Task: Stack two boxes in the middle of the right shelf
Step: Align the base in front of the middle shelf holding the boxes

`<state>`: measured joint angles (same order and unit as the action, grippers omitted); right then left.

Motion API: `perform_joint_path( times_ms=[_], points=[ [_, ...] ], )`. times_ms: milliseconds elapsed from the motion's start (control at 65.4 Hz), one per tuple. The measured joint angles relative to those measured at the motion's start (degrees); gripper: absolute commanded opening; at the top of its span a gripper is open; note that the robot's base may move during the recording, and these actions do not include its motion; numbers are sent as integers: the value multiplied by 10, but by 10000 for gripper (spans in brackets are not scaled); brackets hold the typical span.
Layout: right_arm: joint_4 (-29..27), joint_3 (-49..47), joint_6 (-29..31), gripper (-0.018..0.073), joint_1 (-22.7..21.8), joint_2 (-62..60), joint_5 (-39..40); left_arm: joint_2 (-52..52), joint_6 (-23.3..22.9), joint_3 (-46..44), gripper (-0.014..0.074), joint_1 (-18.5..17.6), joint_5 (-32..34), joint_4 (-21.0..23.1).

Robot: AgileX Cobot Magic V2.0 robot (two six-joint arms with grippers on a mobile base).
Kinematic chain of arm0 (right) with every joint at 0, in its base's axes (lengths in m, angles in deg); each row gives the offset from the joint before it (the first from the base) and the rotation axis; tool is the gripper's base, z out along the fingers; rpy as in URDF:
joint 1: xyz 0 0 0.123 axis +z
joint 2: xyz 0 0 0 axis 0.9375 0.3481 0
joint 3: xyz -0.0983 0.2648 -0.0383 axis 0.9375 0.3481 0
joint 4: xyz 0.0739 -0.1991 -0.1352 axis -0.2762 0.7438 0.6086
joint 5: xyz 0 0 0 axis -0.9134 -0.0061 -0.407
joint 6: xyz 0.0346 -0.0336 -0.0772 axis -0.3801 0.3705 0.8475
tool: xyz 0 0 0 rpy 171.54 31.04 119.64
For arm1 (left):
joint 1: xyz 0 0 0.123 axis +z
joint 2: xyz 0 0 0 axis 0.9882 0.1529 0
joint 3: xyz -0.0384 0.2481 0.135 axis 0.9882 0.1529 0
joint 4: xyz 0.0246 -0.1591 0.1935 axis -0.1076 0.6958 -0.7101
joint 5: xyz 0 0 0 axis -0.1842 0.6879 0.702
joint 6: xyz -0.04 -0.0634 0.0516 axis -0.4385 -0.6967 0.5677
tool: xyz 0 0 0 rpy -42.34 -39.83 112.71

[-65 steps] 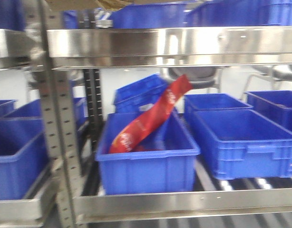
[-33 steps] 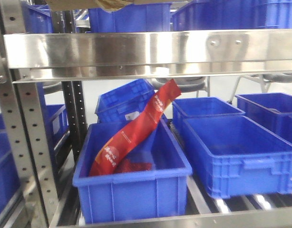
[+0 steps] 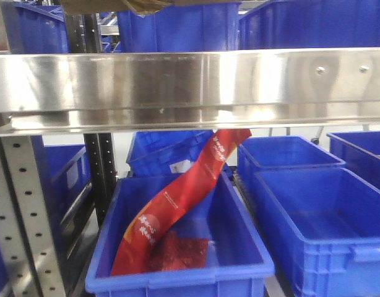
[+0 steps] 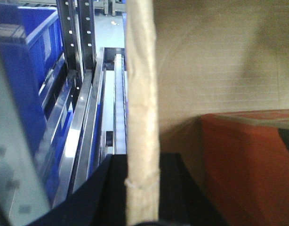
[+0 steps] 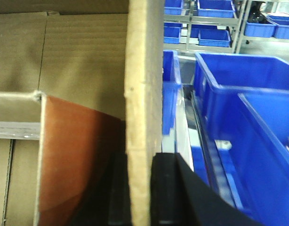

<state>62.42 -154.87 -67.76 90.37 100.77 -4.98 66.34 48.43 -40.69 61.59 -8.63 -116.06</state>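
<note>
Above the shiny steel rail of the shelf, at the far top left, a strip of the brown cardboard box shows. Each wrist view has a box wall edge-on, with the left hand and right hand clamped on it. Below, a red packet leans in a blue bin; its print is too blurred to read.

Front view faces the shelf closely; 2 wrist views hug a box wall.
</note>
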Motion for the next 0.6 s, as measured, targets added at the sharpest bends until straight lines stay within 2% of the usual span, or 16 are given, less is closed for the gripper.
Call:
perform_joint_path(
  times_ms=[597],
  points=[
    [0,0,0,-167,0,0,0,0,0,0,-111,0,0,0]
  ],
)
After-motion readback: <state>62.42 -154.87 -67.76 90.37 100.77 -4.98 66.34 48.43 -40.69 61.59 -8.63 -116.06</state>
